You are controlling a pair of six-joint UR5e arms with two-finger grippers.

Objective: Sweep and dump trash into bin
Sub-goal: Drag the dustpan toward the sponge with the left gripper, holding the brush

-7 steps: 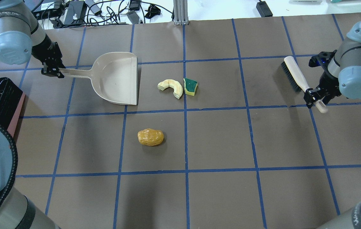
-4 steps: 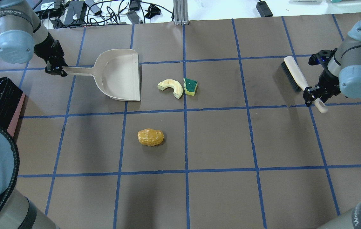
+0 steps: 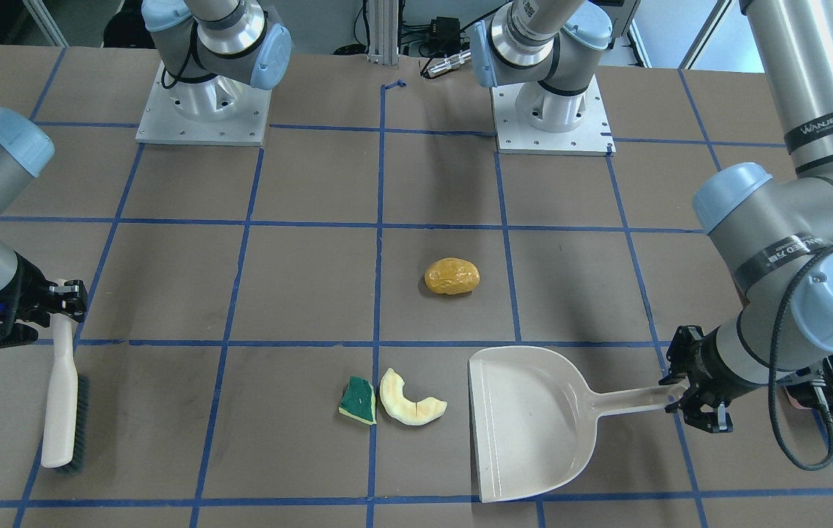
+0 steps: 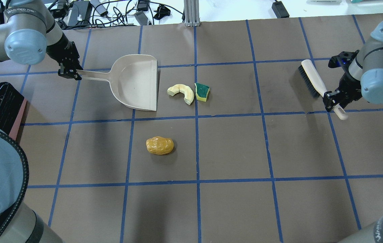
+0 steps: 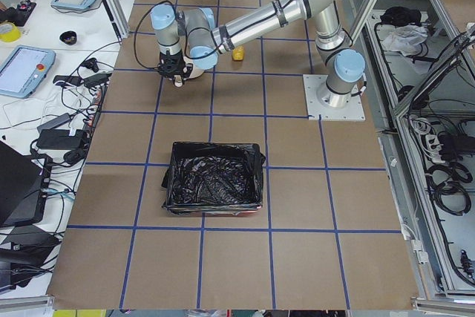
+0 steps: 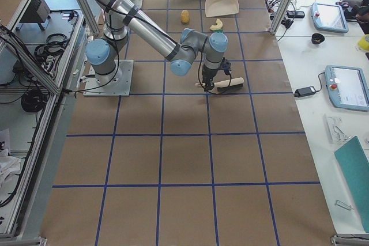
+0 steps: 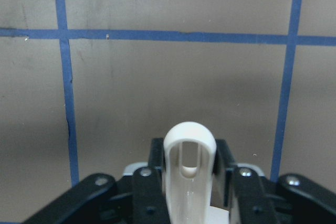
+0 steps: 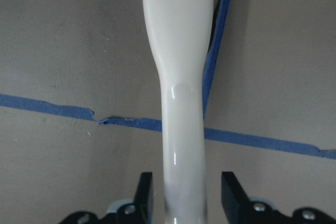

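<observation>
Scraps lie loose in three places on the brown table, all off the open mouth of the beige dustpan. A pale cream crescent slice sits near the dustpan's straight front edge, apart from it. A green-and-yellow sponge wedge lies just beside the slice, on the side away from the dustpan. An orange-yellow potato-like piece rests on its own, well apart from the dustpan and nearer the robot than its front edge. The left gripper is clamped on the end of the dustpan's handle, whose loop shows between the jaws in the left wrist view. The pink bin, lined with a crinkly black bag, stands beyond that handle end, on the side away from the scraps. Far past the scraps from the dustpan, the right gripper is still closing around the handle of a brush.
</observation>
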